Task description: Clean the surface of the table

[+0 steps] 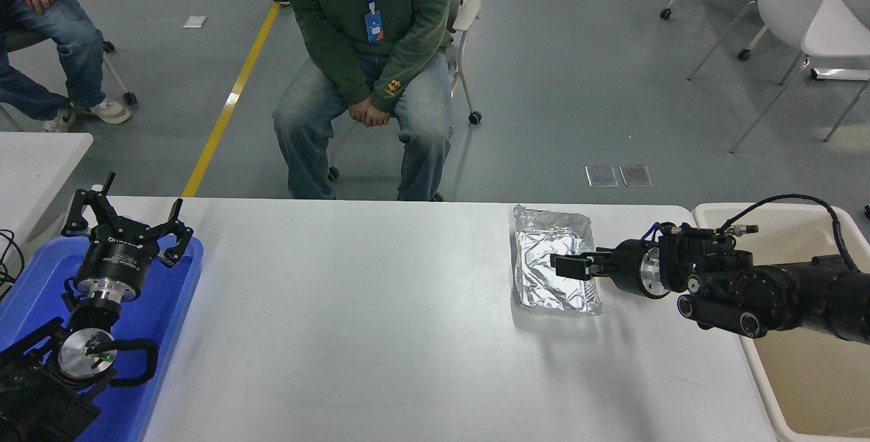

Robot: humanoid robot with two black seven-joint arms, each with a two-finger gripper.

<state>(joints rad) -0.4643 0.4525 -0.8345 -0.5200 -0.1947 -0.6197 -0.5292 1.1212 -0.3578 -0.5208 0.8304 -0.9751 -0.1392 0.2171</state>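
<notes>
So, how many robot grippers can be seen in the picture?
2. The left gripper is parked over the blue tray at the lower left, its fingers spread. The right gripper reaches from the right over the foil tray.

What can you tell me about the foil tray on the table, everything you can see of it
The foil tray is a shallow rectangular pan of crinkled, shiny silver foil with a raised, rumpled rim. It sits flat on the table surface, toward the right side near the far edge, its long side running away from the camera. Nothing shows inside it. The right tool reaches in over its right rim; whether it touches the foil cannot be told.
</notes>
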